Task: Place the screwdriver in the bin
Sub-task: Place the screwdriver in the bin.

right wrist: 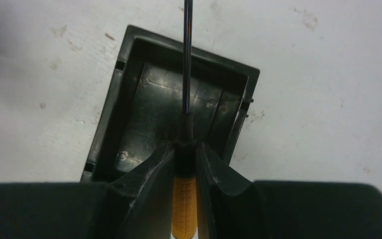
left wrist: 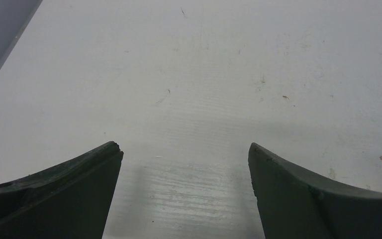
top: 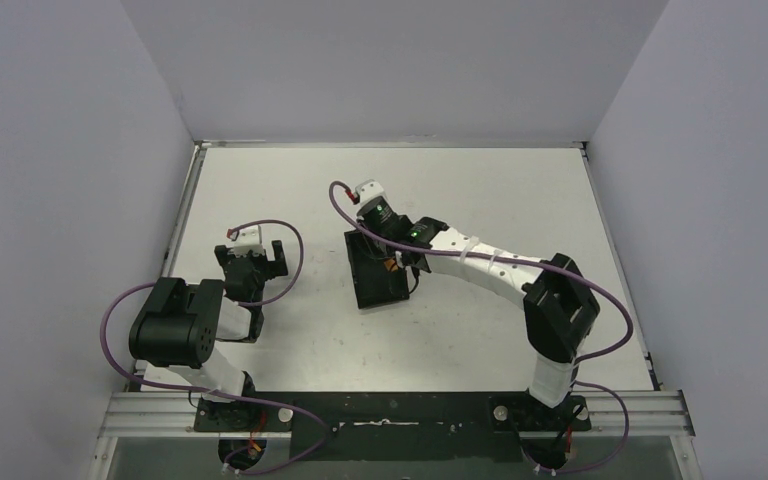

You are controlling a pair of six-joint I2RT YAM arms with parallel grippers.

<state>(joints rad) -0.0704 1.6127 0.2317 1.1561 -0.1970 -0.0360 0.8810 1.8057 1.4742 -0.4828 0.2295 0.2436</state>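
Observation:
The screwdriver (right wrist: 184,199) has an orange handle and a thin black shaft. My right gripper (right wrist: 184,149) is shut on its handle and holds it above the black bin (right wrist: 149,114), with the shaft pointing out over the bin's far wall. In the top view the right gripper (top: 397,262) hangs over the bin (top: 375,285) at the table's middle, and a bit of the orange screwdriver handle (top: 390,264) shows. My left gripper (left wrist: 185,154) is open and empty over bare table, and it sits at the left in the top view (top: 258,262).
The white table (top: 480,200) is enclosed by grey walls on three sides. The arm bases stand on a metal rail (top: 400,410) at the near edge. Purple cables loop beside both arms.

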